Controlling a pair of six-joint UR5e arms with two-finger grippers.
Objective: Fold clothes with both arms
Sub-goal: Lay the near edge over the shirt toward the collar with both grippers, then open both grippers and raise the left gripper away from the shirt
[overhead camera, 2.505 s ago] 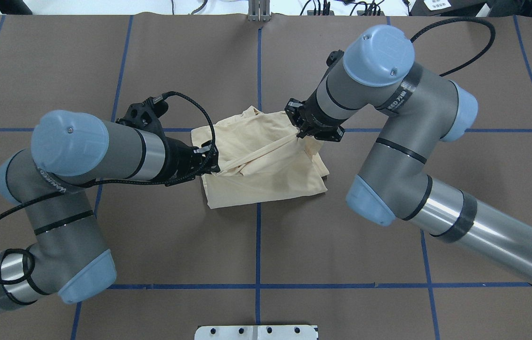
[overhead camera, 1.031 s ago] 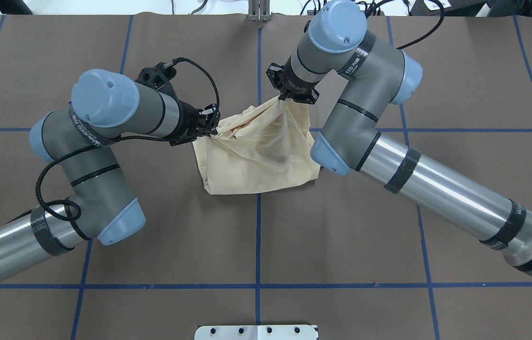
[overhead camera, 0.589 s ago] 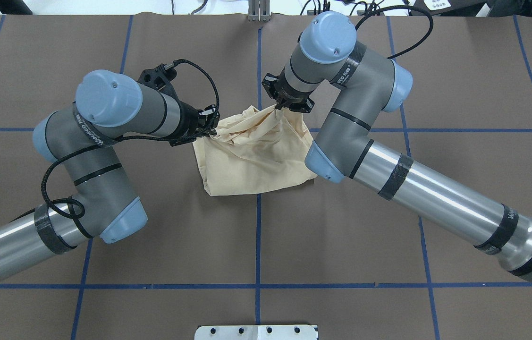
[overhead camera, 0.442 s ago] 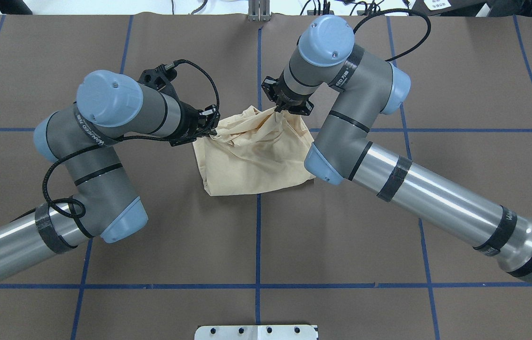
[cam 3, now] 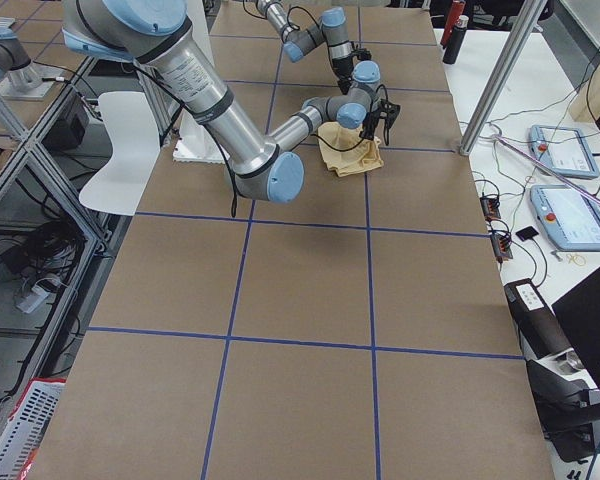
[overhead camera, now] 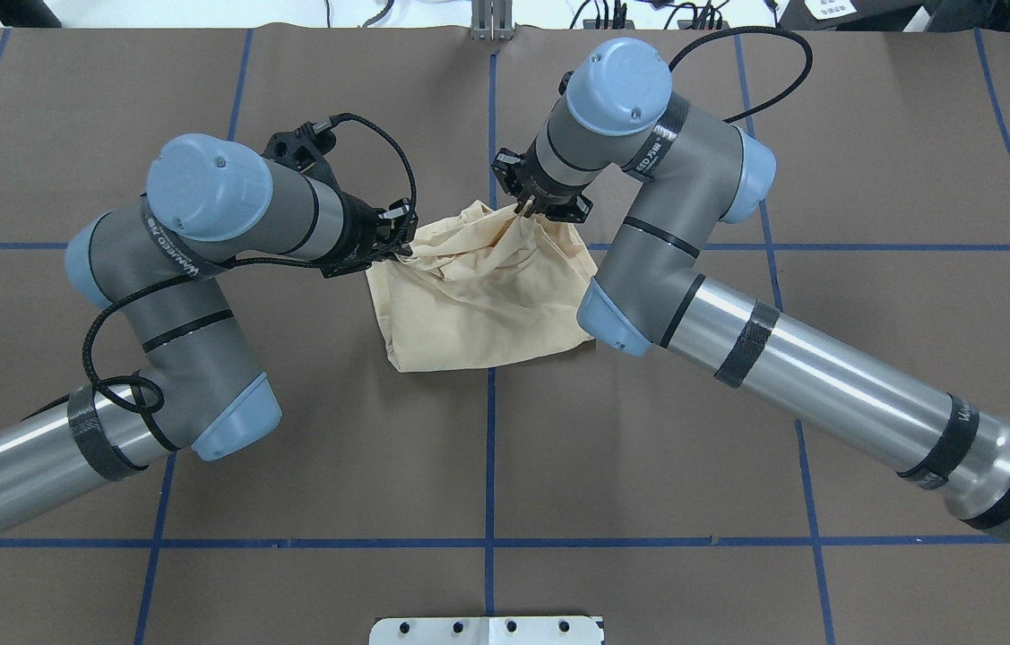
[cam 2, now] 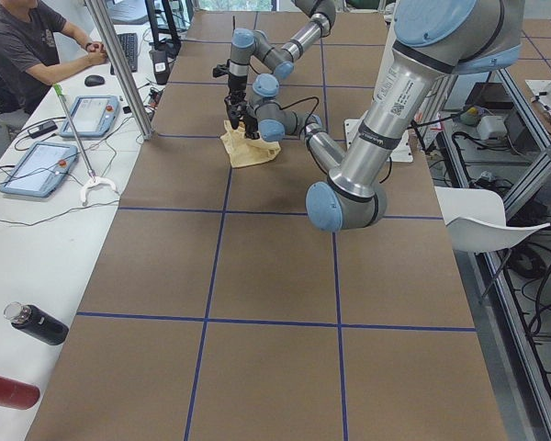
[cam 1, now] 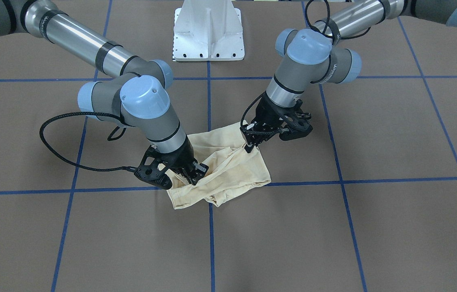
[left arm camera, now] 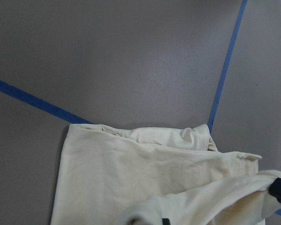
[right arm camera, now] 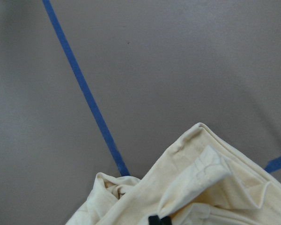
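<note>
The clothes are one pale cream shirt, bunched on the brown table near the centre blue line; it also shows as the shirt. My left gripper is shut on a gathered fold at the shirt's far left corner. My right gripper is shut on a pulled-up fold at its far right edge. In the front-facing view the left gripper is on the right and the right gripper on the left. Both wrist views show the cream cloth under the fingers. No print shows.
Blue tape lines grid the brown table cover. The white pedestal base stands at the robot's side. A person sits at a side desk with tablets, and a dark bottle lies there. A white chair stands off-table.
Both grippers have carried their folds away from the robot across the shirt. In the last second the right gripper drifted a little left and the cloth slackened; the left gripper barely moved.
</note>
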